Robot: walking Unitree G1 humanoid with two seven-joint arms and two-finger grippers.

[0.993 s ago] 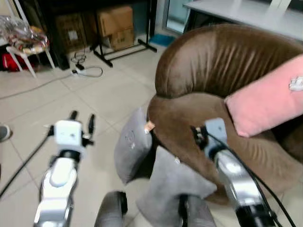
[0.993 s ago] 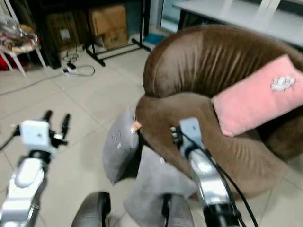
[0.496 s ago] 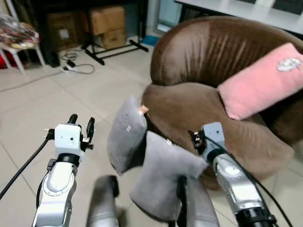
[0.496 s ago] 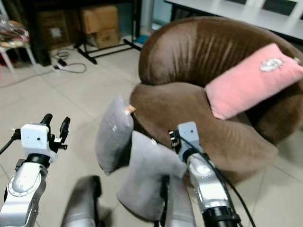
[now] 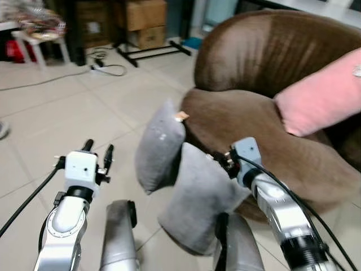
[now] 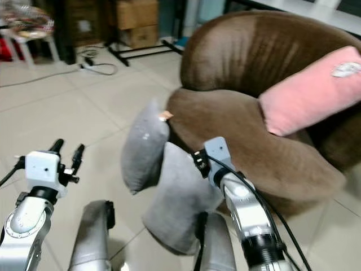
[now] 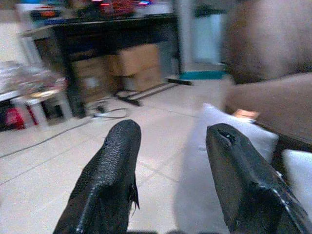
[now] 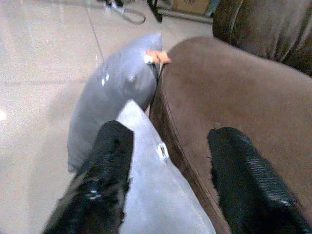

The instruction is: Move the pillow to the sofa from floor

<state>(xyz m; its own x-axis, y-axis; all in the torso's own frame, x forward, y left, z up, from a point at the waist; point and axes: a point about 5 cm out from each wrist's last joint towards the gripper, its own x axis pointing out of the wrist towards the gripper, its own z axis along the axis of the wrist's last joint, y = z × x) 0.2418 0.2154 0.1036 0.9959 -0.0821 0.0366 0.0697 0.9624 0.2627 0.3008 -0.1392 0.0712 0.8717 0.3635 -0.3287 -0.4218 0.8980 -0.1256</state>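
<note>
Over the last second our head camera swung and dipped, so the brown sofa (image 5: 265,107) drifted across the picture; the cushions themselves kept their places against it. What did change was our right gripper (image 8: 165,161): it had come forward and down until its released, spread fingers framed the top corner of the near grey pillow (image 5: 200,200), one finger over the fabric, the other over the sofa's seat edge. We judged that as the approach nearly finished, with no grasp made yet.

That pillow stood on the floor (image 5: 67,118), leaning against the front of the sofa's seat. Its long axis ran steeply, from a low corner near our legs up to a high corner resting at the seat edge. Its broad face looked away from the sofa, toward us. A second grey pillow (image 5: 161,147) stood more upright beside it, also propped against the sofa front. A pink pillow (image 5: 321,104) already lay on the sofa's seat against the backrest.

Our left gripper (image 5: 97,151) hovered well apart from the sofa, fingers spread and holding nothing.
</note>
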